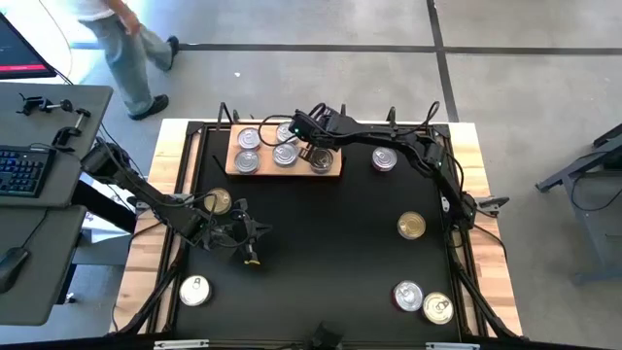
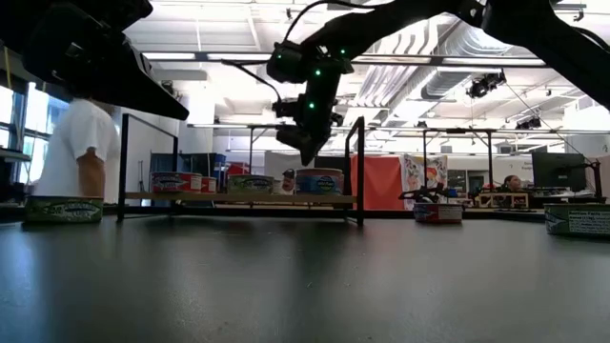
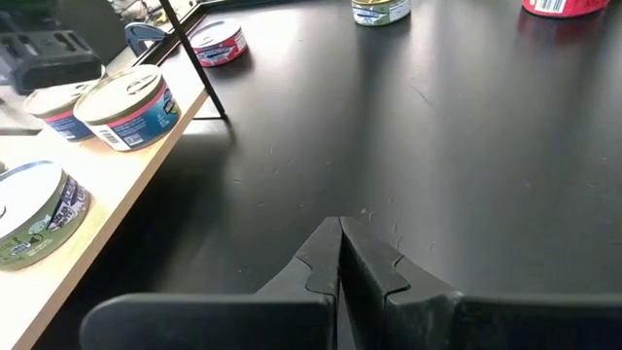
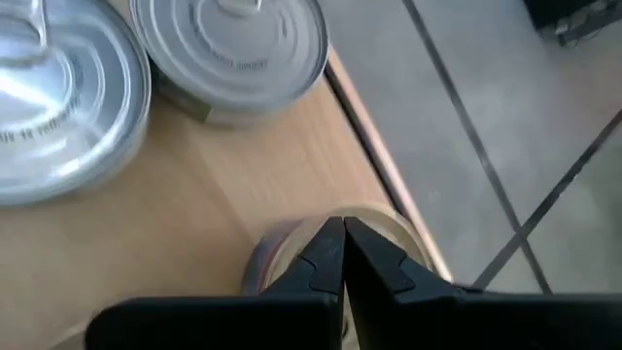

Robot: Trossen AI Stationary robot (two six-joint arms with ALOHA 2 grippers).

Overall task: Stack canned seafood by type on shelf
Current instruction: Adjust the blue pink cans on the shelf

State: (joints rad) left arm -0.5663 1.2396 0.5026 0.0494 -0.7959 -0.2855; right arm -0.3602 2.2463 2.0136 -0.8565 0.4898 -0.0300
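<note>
The light wooden shelf (image 1: 333, 171) lies at the far side of the black mat and holds several tins (image 1: 247, 161), most with silver lids. My right gripper (image 1: 317, 148) is shut and points down over the shelf's right end. It sits just above a tin with a blue side (image 4: 275, 255). In the low view its tips (image 2: 307, 158) stand a little above that tin (image 2: 319, 181). My left gripper (image 1: 251, 240) is shut and empty, low over the mat at the left, also seen in its wrist view (image 3: 340, 255).
Loose tins lie on the mat: one right of the shelf (image 1: 384, 158), a gold one (image 1: 411, 226), two at the near right (image 1: 408, 295), a gold one (image 1: 216, 201) and a silver one (image 1: 194, 290) at the left. A person (image 1: 121, 49) walks beyond the table's far left.
</note>
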